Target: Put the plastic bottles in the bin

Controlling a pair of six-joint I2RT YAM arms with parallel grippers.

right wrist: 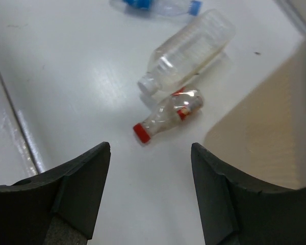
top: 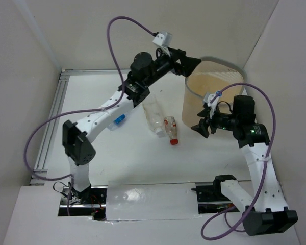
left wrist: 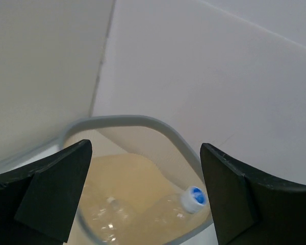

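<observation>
Plastic bottles (top: 154,116) lay on the tabletop (top: 143,163); left jaws gaped empty over the bin (top: 191,97), right jaws parted toward the red-capped one (top: 171,129), likely next.

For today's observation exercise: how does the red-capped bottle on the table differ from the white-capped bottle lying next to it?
The red-capped bottle is clearly smaller than the white-capped bottle. The red-capped bottle carries a red label; the white-capped bottle looks bare. Both are clear plastic and lie on their sides on the table.

Clear glossy plastic bottles (right wrist: 186,51), matt beige plastic bin (top: 214,87) with smooth grey rim, glossy white table (right wrist: 66,76)
</observation>
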